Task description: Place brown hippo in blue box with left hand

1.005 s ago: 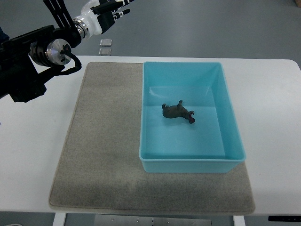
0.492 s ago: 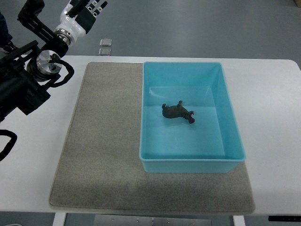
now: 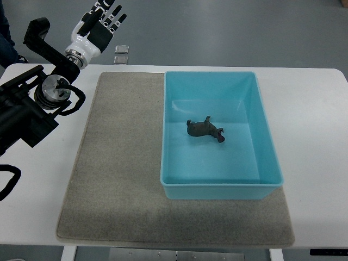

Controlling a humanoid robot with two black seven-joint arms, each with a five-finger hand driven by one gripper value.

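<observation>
brown hippo (image 3: pixel 205 130) in box; robot hand (image 3: pixel 100 24) open, empty.

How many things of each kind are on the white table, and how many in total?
Grey mat: 1
Blue box: 1
Brown hippo, lying inside the box: 1
Total: 3

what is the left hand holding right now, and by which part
Nothing. The left hand is open, its fingers spread and empty, while the brown hippo lies in the blue box.
</observation>
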